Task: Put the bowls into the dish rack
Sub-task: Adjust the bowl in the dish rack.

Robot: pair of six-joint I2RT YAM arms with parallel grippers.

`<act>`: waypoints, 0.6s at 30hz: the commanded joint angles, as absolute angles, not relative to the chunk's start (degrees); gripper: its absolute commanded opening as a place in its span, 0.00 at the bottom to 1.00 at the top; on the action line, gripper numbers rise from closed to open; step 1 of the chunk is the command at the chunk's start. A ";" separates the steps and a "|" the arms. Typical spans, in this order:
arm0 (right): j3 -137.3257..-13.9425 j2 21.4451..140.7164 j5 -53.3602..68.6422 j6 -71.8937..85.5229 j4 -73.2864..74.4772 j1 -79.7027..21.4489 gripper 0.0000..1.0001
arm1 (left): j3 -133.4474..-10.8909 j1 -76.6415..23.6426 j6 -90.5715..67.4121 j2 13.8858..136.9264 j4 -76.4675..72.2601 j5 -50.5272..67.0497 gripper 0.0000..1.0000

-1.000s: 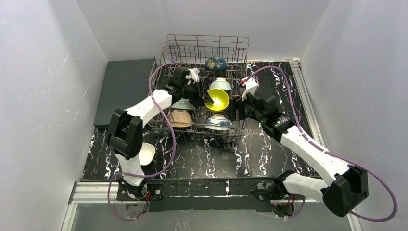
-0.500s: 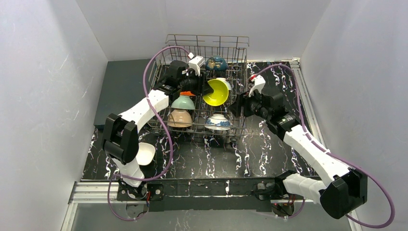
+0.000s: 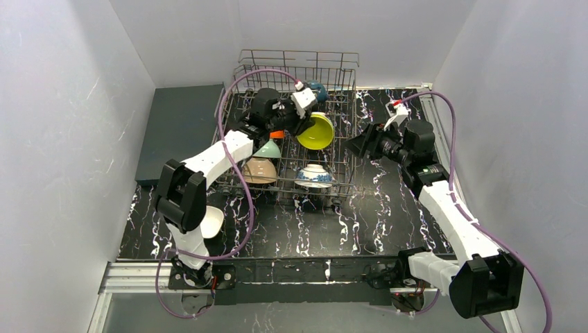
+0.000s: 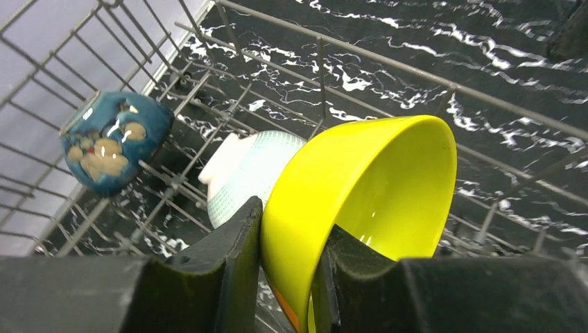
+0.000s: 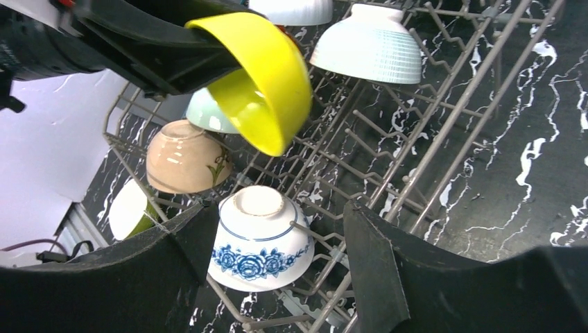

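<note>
**Yellow bowl pinched in my left gripper, over the dish rack**

My left gripper is clamped narrowly on the wall of the yellow bowl, one finger inside the rim and the other outside. The bowl is tipped on its side, with its mouth turned toward my wrist. It hangs above the tines inside the dish rack, clear of the wires.

Just beyond my left fingertips a pale ribbed bowl sits upside down among the tines. Farther out, to the left of that gripper, a dark blue bowl leans on its side near the rack's back wall.

My right gripper stands wide with nothing between its fingers. It hovers beside the rack's right wall, above the black marbled desk, and points at the rack. Below and ahead of it a blue-and-white flowered bowl rests upside down in the rack's front row. A peach-tan bowl lies to the left of that one. A mint green bowl sits behind the peach-tan one, partly hidden by the yellow bowl.

A white bowl sits on the desk near my left arm's base, well apart from both grippers.
</note>
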State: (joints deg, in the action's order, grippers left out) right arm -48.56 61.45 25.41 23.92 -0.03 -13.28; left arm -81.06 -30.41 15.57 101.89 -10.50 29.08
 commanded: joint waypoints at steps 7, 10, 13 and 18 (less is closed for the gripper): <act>-47.90 62.27 29.45 22.90 -3.74 -12.37 0.75 | -79.64 -36.65 33.76 104.19 -25.16 16.82 0.17; -48.07 62.65 29.46 22.35 -3.41 -12.13 0.76 | -77.89 -37.14 36.48 105.00 -30.40 15.53 0.17; -48.15 62.59 29.06 21.71 -2.73 -11.89 0.76 | -76.00 -37.48 40.44 105.55 -34.32 14.67 0.15; -48.17 62.40 28.87 21.21 -2.16 -11.35 0.76 | -71.90 -37.78 44.11 105.30 -38.14 13.68 0.14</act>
State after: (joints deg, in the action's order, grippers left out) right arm -47.88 62.74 28.53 22.41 -0.99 -11.92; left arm -74.50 -37.60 39.16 105.80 -30.94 15.62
